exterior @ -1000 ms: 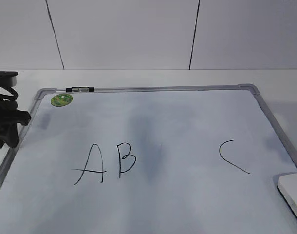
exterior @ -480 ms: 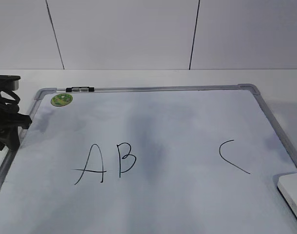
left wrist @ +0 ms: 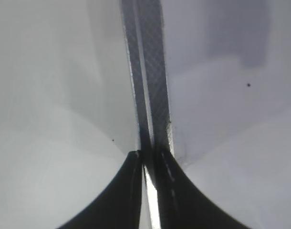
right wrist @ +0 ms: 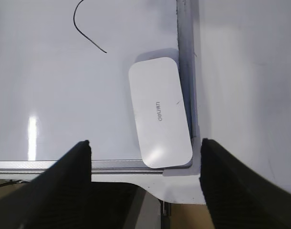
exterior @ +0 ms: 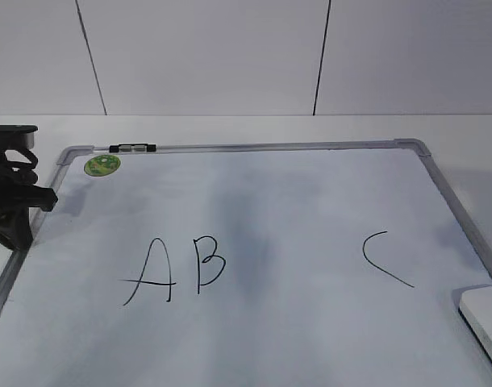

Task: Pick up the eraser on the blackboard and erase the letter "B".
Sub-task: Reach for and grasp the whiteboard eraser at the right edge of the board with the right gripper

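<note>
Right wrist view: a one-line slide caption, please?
Open right pincer above the eraser in the blackboard corner.

A white table (exterior: 230,127) fills the strip across the middle of the exterior frame and runs down the far right edge. Above it, a pale grey wall (exterior: 206,56) takes up the top third, split by two thin dark seams, one at upper left slanting slightly, one right of centre. In the right wrist frame the same white table (right wrist: 245,81) covers the right side, and a tan floor patch (right wrist: 183,217) shows at the bottom centre.
</note>
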Tool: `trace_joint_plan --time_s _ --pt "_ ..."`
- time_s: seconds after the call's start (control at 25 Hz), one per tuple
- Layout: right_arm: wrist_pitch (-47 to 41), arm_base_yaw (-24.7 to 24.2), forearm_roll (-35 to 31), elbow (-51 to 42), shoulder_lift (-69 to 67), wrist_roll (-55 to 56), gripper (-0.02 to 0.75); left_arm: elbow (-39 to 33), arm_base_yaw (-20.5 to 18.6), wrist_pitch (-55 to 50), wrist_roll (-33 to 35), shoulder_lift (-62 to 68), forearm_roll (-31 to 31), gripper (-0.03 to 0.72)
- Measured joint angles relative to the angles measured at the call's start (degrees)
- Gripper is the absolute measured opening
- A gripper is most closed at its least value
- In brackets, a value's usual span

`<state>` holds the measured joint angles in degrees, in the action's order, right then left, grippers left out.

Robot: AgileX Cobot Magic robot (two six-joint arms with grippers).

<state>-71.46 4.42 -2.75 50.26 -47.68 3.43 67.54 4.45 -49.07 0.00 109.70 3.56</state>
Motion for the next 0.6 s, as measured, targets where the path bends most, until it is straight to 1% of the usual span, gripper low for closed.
trace_joint_plan --time_s 0.12,0.36,0.52,0.6 --pt "0.0 0.0 -1.83 0.0 0.0 0.0 0.557 0.08 0.0 0.0 -0.8 0.0 0.35 0.029" --pt "-0.11 0.0 -4.86 0.0 -1.97 0.0 0.561 0.08 0.0 0.0 -1.44 0.0 0.6 0.021" --pt "-0.11 0.0 -6.85 0.0 -5.13 0.0 0.651 0.08 0.0 -0.02 -1.44 0.0 0.6 0.021" --pt "0.0 0.0 -6.73 -0.13 -6.31 0.0 0.672 0.12 0.0 -0.12 -1.44 0.0 0.6 0.021"
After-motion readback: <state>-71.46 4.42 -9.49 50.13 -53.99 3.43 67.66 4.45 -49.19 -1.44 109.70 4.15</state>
